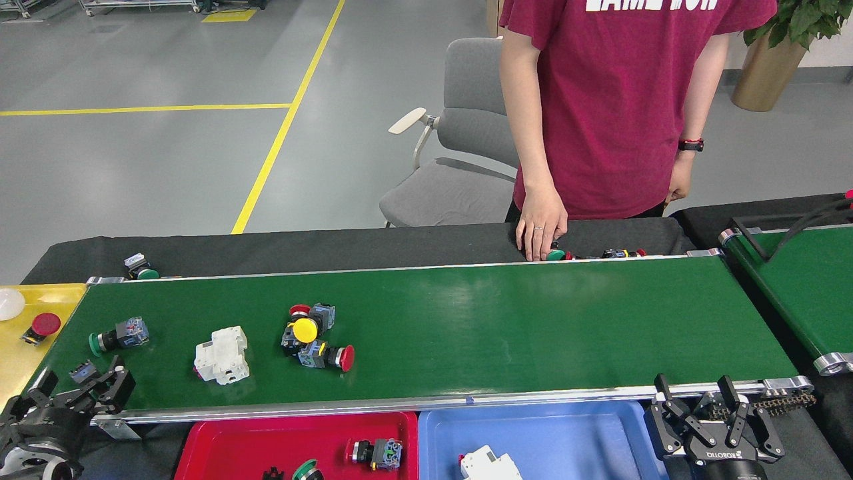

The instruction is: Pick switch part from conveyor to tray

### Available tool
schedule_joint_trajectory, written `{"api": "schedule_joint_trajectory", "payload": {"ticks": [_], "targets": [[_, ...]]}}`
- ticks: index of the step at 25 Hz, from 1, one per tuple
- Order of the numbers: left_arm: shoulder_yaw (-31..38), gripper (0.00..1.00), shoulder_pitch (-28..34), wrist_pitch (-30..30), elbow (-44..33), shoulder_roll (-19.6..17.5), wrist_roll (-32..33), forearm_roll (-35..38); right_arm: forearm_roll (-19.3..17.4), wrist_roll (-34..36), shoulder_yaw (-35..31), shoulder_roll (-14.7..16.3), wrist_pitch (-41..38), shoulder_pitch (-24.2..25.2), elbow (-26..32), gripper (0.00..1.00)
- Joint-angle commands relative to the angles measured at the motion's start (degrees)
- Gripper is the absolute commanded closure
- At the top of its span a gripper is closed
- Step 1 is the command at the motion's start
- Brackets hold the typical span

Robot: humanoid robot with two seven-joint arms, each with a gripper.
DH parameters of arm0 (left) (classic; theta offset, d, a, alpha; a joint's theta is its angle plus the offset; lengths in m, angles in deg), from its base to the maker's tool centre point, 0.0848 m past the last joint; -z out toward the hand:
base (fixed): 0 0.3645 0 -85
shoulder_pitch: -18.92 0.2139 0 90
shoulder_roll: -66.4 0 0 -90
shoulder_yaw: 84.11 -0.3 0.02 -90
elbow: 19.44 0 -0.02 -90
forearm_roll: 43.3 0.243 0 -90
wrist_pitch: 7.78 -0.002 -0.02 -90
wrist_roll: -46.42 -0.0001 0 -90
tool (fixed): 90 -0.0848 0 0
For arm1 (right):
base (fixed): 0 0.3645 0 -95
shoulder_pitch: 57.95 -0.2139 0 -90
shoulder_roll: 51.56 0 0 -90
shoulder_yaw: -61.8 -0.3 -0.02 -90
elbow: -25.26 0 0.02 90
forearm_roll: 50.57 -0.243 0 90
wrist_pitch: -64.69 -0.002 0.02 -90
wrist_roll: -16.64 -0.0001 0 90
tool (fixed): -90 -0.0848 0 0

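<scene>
The conveyor [533, 320] carries several switch parts toward its left end. On it lie a green-capped switch [118, 335], a white breaker [222, 355], a cluster with a yellow cap [306, 329] and a red-capped switch [328, 356]. My left gripper [90, 385] hangs over the belt's near left corner with its fingers spread around a small grey-blue switch body [83, 369], whose cap is hidden. Below the belt's right end, my right gripper [696, 410] stands open and holds nothing. The red tray [220, 447] holds a few switches; a white breaker [485, 465] lies in the blue tray [566, 440].
A yellow tray [16, 360] at the belt's left end holds a red-capped switch [40, 327]. A person in a red shirt stands behind the belt, one hand [541, 230] on loose switches on the black cloth. A narrower green belt [800, 287] runs at the right.
</scene>
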Motion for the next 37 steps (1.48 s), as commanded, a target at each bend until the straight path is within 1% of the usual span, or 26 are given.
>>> {"api": "schedule_joint_trajectory", "payload": {"ticks": [1, 3, 4, 5, 6, 7, 9, 12, 14, 17, 19, 20, 22, 24, 25, 26, 28, 29, 30, 31, 32, 33, 35, 37], "targets": [[-0.4, 0.09, -0.6, -1.0, 0.7, -1.0, -1.1, 0.1, -0.1, 0.0, 0.1, 0.1, 0.8, -0.7, 0.5, 0.06], [-0.4, 0.39, -0.4, -0.6, 0.8, -0.6, -2.0, -0.3, -0.1, -1.3, 0.2, 0.1, 0.7, -0.9, 0.5, 0.06], [-0.4, 0.64, -0.3, -0.4, 0.8, -0.4, -3.0, -0.5, -0.1, -2.6, 0.2, 0.0, 0.7, -1.3, 0.5, 0.06], [-0.4, 0.8, -0.3, -0.4, 1.0, -0.3, -4.5, -0.6, -0.1, -3.7, 0.2, 0.0, 0.8, -2.1, 0.5, 0.06], [-0.4, 0.85, -0.3, -0.5, 1.3, -0.3, -6.3, -0.6, -0.1, -3.8, 0.2, -0.1, 0.8, -2.6, 0.5, 0.05], [-0.4, 0.89, -0.3, -0.6, 1.7, -0.3, -8.5, -0.5, -0.1, -3.7, 0.2, -0.2, 0.6, -2.8, 0.5, 0.05], [-0.4, 0.93, -0.2, -0.7, 2.0, -0.4, -11.4, -0.4, -0.1, -3.7, 0.3, -0.5, 0.3, -2.8, 0.5, 0.05], [-0.6, 0.96, 0.5, -0.2, 1.8, -0.4, -12.2, -0.3, -0.1, -3.6, 0.4, -0.7, 0.3, -3.0, 0.4, 0.04], [-0.6, 0.96, 2.2, 1.6, 0.3, -0.1, -12.2, -0.3, -0.1, -3.6, 0.5, -0.5, 0.3, -2.9, 0.4, 0.04], [-0.9, 0.96, 6.5, 7.0, -7.1, 0.8, -12.2, -0.8, -0.1, -3.5, 0.6, -0.7, 0.2, -2.9, 0.4, 0.04], [-0.9, 0.96, 10.7, 12.7, -15.0, 2.0, -12.0, -3.1, -0.1, -3.5, 0.6, -0.7, 0.2, -2.9, 0.4, 0.04], [-0.9, 0.95, 13.0, 15.3, -19.2, 2.5, -11.5, -4.8, -0.1, -3.5, 0.6, -0.7, 0.2, -3.0, 0.4, 0.04], [-1.1, 0.95, 19.6, 21.1, -27.9, 3.0, -11.5, -7.1, -0.1, -3.5, 0.6, -0.7, 0.2, -3.0, 0.4, 0.04], [-2.6, 0.93, 26.4, 26.6, -36.1, 3.7, -11.5, -7.3, -0.1, -3.5, 0.6, -0.7, 0.2, -3.0, 0.4, 0.04], [-4.6, 0.93, 29.9, 28.9, -39.6, 4.4, -11.4, -6.9, -0.1, -3.5, 0.6, -0.6, 0.2, -3.0, 0.4, 0.04], [-7.1, 0.9, 32.3, 30.6, -41.8, 5.1, -11.0, -6.8, -0.1, -3.5, 0.6, -0.7, 0.2, -3.0, 0.4, 0.04], [-12.6, 0.84, 33.1, 30.2, -42.9, 6.1, -8.3, -5.2, -0.1, -3.5, 0.6, -0.6, 0.2, -3.1, 0.4, 0.04], [-14.7, 0.76, 33.1, 30.2, -43.0, 6.7, -7.0, -4.4, -0.2, -3.5, 0.6, -0.6, 0.3, -3.1, 0.4, 0.03], [-16.5, 0.71, 33.4, 29.9, -43.2, 7.7, -6.3, -3.9, -0.3, -3.5, 0.6, -0.7, 0.2, -3.0, 0.4, 0.03], [-17.3, 0.59, 33.6, 29.8, -43.5, 8.4, -6.1, -3.8, -0.3, -3.5, 0.6, -0.6, 0.2, -2.9, 0.4, 0.03], [-17.5, 0.28, 33.7, 29.1, -43.8, 9.2, -6.0, -3.7, -0.3, -3.5, 0.6, -0.5, 0.1, -2.9, 0.4, 0.03], [-17.5, 0.01, 33.7, 26.8, -44.1, 10.1, -6.0, -3.7, -0.3, -3.5, 0.6, -0.5, 0.1, -2.9, 0.4, 0.03], [-17.7, 0.0, 33.8, 23.7, -44.1, 10.2, -6.1, -3.9, -0.3, -3.5, 0.6, -0.4, 0.1, -2.9, 0.4, 0.02], [-16.9, 0.0, 33.5, 23.6, -44.0, 10.3, -6.1, -4.1, -0.3, -3.5, 0.6, -0.4, 0.1, -2.9, 0.6, 0.02]]}}
